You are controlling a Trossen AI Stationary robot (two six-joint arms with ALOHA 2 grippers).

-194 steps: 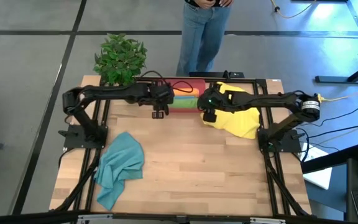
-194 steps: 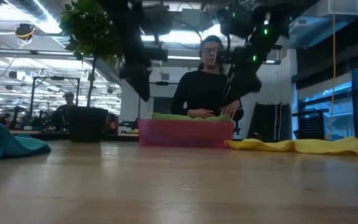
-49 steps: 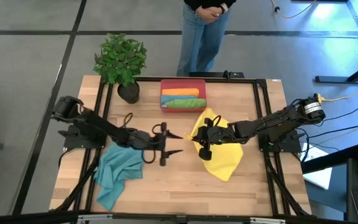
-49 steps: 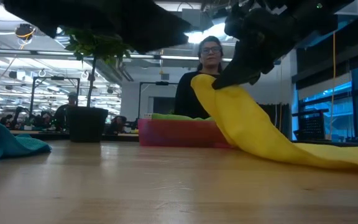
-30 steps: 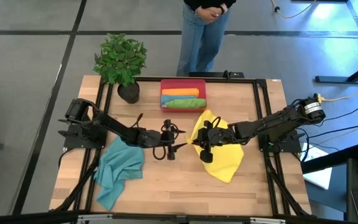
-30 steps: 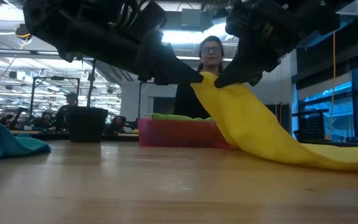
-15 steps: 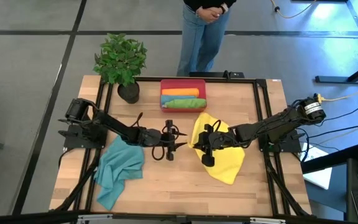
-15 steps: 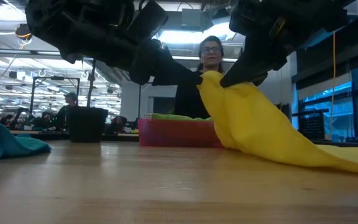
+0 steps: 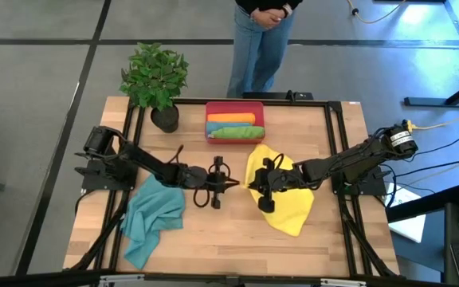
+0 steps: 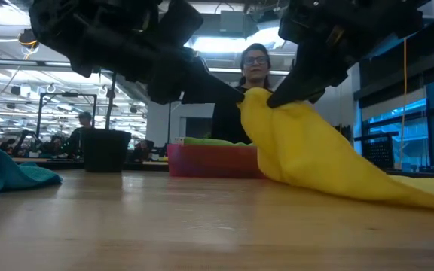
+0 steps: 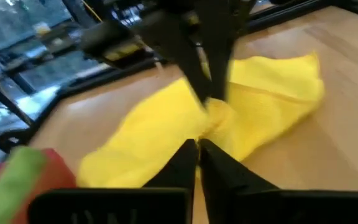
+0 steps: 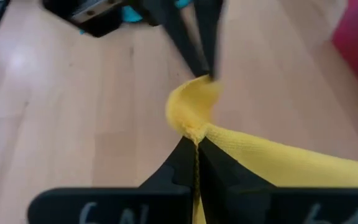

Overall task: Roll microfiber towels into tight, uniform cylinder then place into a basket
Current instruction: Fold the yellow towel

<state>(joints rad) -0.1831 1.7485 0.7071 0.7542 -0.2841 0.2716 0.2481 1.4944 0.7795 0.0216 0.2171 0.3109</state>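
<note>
Grey concrete flooring surrounds a pale wooden bench [image 9: 213, 239] edged by a black metal frame. A person in blue jeans [image 9: 255, 48] stands beyond the far edge at 12 o'clock. A green leafy plant in a black pot [image 9: 155, 80] occupies the 11 o'clock corner. Just beside it, at 12 o'clock, sits the small red-pink rectangular plastic basket [image 9: 235, 106], holding an orange rolled towel, a blue rolled towel and a green rolled towel [image 9: 235, 132] side by side.

A yellow microfiber towel [image 9: 281, 203] lies spread slightly toward 3 o'clock of bench centre, one corner lifted clear of the surface. The right pincer [image 9: 255, 182] is closed on that raised corner, cloth bunched between its fingers. The left pincer [image 9: 236, 184] reaches in from 9 o'clock, its fingers drawn together, tips meeting the same yellow corner directly opposite the right pincer; whether cloth is caught between them cannot be told.

A crumpled teal-blue microfiber towel [image 9: 151, 215] lies at 8 o'clock, apart from both pincers.
</note>
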